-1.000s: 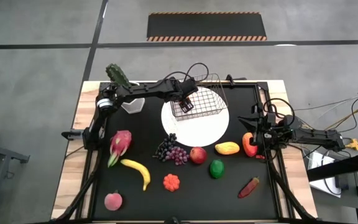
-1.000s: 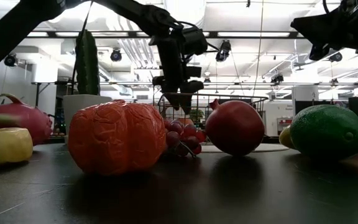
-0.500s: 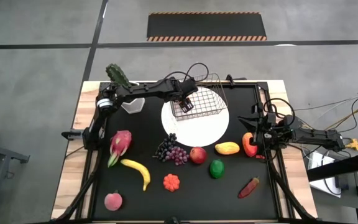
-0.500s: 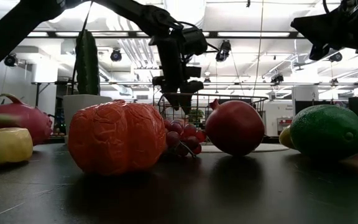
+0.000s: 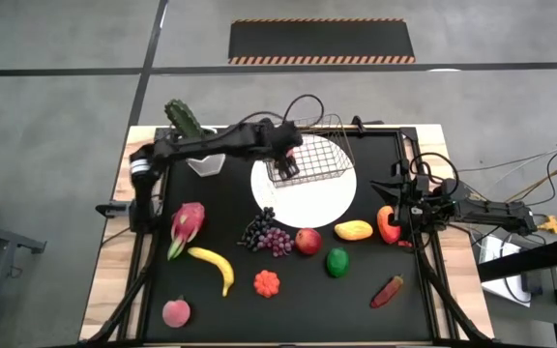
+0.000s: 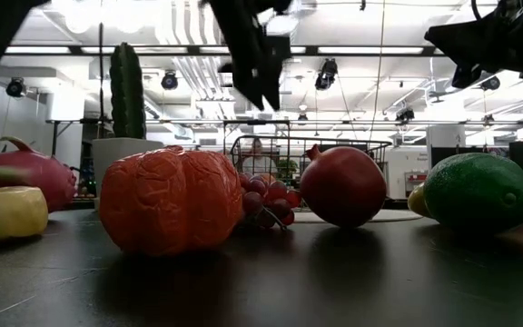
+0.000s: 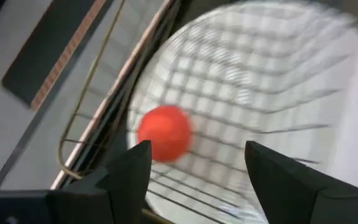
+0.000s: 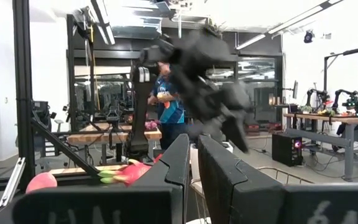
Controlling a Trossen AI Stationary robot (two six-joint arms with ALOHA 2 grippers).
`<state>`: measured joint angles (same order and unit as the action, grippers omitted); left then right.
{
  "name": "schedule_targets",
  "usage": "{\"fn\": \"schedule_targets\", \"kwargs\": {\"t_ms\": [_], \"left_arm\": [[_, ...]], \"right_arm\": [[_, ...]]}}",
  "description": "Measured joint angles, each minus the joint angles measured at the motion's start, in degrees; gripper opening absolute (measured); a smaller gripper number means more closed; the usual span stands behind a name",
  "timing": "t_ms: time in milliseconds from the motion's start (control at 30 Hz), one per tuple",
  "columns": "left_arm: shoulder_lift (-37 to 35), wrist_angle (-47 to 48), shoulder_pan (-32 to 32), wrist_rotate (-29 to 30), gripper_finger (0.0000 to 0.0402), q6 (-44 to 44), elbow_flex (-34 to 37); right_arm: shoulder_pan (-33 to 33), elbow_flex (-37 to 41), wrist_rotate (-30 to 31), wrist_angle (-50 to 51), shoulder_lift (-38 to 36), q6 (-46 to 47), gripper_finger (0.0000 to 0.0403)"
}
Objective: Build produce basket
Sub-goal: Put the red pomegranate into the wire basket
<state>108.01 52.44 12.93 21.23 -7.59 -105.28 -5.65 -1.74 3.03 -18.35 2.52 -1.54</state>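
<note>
The left pincer [image 5: 286, 166] hung released over the left end of the basket [image 5: 319, 159], upper middle of the high view. The basket ran lengthwise left to right, mouth up, on a white plate [image 5: 307, 201], and held one round red-orange fruit [image 7: 164, 132] just below the pincer. The right pincer [image 5: 393, 206] was clenched, empty, at the counter's [image 5: 356, 290] right edge, well apart from the basket.

No text, label, brand, number or sign is readable on anything in these pictures.
</note>
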Motion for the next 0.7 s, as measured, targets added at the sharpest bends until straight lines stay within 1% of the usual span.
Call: {"fn": "schedule_targets", "kwargs": {"t_ms": [167,267,433,533,700], "left_arm": [[-5.08,-0.79,-8.70,-0.17,0.0240,-0.70,3.38],[-7.58,-4.75,-14.29,-0.20,0.0240,-0.70,7.00],[-11.38,-13.13,-22.96,-0.23,0.0240,2.57,16.33],[-13.85,-20.07,-27.18,-0.24,0.0240,4.38,22.76],[-18.88,-29.12,-31.06,0.90,0.0240,4.91,32.18]], "right_arm": [[-0.01,0.00,0.04,0.48,0.07,0.00,0.0027],[-0.01,0.00,0.02,0.60,0.18,0.02,0.0027],[0.00,0.02,0.02,2.17,0.28,-0.02,0.0027],[0.00,0.02,0.00,2.35,0.28,-0.13,0.0027],[0.00,0.02,0.03,5.40,0.26,-0.26,0.0027]]}}
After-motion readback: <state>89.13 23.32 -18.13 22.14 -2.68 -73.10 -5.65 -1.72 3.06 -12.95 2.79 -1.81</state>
